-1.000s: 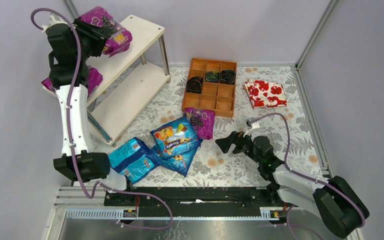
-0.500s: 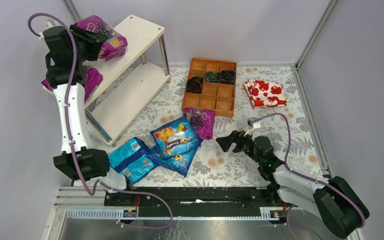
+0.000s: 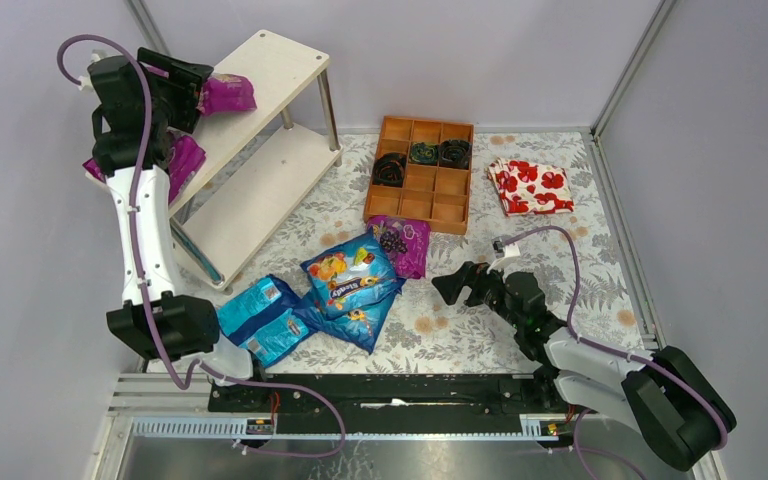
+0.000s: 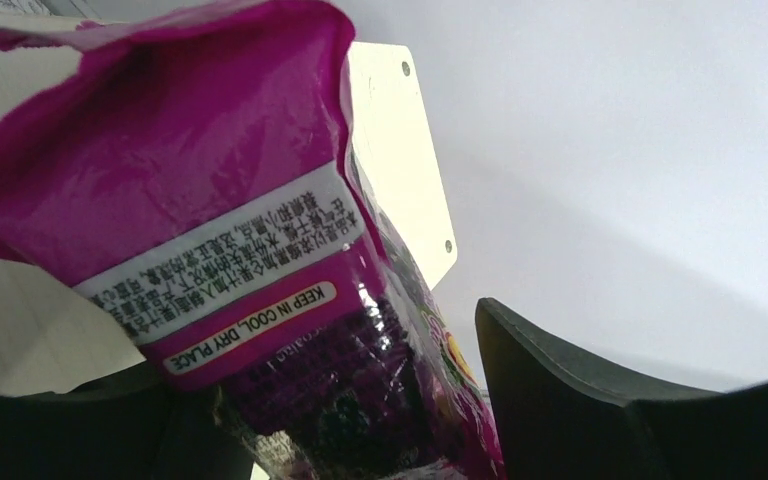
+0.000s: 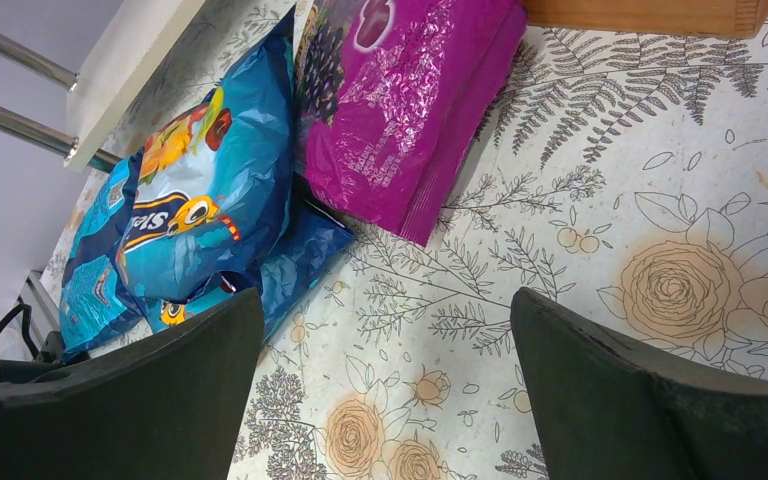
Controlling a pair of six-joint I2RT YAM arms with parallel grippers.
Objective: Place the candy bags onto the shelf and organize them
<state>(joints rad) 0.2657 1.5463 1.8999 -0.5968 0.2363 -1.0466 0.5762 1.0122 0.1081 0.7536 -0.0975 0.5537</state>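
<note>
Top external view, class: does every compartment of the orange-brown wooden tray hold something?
No: only three compartments of the tray hold dark items, and the rest show bare wood.

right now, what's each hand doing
left hand: open, either side of the purple grape candy bag lying on the shelf
right hand: open, holding nothing

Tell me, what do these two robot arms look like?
The left arm and right arm have white links between bulky black joints, with a thin purple cable trailing along each. The left gripper and right gripper are black, with two wedge-shaped fingers.
</note>
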